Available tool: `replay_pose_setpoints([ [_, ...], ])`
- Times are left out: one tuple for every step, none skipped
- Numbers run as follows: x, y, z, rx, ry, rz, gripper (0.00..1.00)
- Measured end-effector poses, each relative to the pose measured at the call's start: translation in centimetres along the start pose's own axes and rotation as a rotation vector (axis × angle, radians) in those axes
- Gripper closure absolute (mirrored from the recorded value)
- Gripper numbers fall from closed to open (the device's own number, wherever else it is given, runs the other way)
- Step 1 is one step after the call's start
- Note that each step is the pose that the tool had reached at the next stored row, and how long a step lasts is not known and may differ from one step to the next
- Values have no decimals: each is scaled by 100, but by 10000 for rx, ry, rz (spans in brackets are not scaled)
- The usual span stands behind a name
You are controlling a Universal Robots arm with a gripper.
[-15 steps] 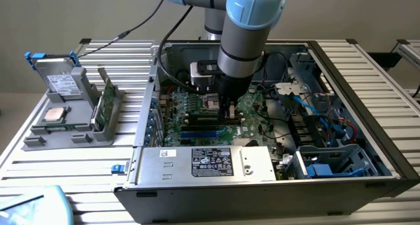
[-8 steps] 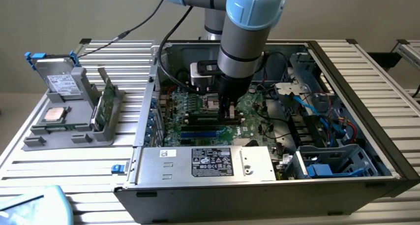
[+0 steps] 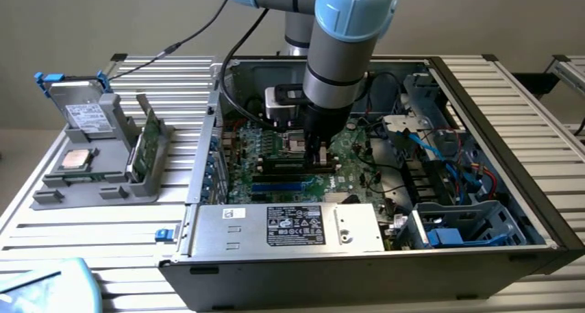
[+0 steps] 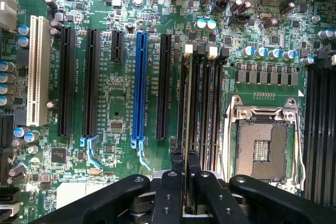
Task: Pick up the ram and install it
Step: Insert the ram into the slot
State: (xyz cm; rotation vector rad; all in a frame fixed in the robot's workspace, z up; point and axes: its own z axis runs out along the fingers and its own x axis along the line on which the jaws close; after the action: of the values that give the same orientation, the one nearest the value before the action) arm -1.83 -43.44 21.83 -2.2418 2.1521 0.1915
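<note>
Arm (image 3: 343, 46) came down near-vertical from the top of the exterior view into the open computer case (image 3: 366, 279), wrist pointing straight down. The claw (image 3: 320, 159) was low over the motherboard (image 3: 274, 142), just beside the memory slots and the processor socket (image 4: 262, 145). A black cable (image 3: 196, 32) trailed off from the arm toward the exterior view's left.

In the wrist view the claw (image 4: 185, 156) was closed: its two black fingers (image 4: 170, 192) were almost together, pinching the ram (image 4: 186, 108). The ram was seen edge-on as a thin pale strip, running along one of the black memory slots next to the socket. Whether it was seated in the slot or just above it, can't tell. Its chips and flat face were not visible from that angle. In the exterior view the claw and wrist covered the slot area, so the ram was hard to make out there.

The socket was open and bare. A blue expansion slot (image 4: 139, 87) sat among black ones, well apart from the claw. A silver power supply box (image 3: 292, 224) sat at the near side of the case.

On the slatted surface (image 3: 92, 224), at the exterior view's left, stood a grey holder (image 3: 92, 183). It carried a boxy drive with blue tabs (image 3: 82, 111), a square processor chip (image 3: 75, 159) and a green board (image 3: 146, 145) standing on edge. The top of the arm was cut off by the frame.
</note>
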Motion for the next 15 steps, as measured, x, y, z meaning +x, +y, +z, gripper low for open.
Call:
replay_pose_setpoints([
  [0,0,0,0,1,0,86],
  [0,0,0,0,1,0,84],
  [0,0,0,0,1,0,78],
  [0,0,0,0,1,-1,78],
  [0,0,0,0,1,0,72],
  [0,0,0,0,1,0,66],
  [0,0,0,0,1,0,60],
  [0,0,0,0,0,0,55],
  [0,0,0,0,1,0,55],
  [0,0,0,0,0,0,49],
  [0,0,-1,0,-1,0,49],
  [-2,0,-8,1,1,-1,42],
  [-5,2,-27,4,1,-1,42],
  [-12,7,-65,8,0,0,42],
  [-18,12,-109,10,1,-1,42],
])
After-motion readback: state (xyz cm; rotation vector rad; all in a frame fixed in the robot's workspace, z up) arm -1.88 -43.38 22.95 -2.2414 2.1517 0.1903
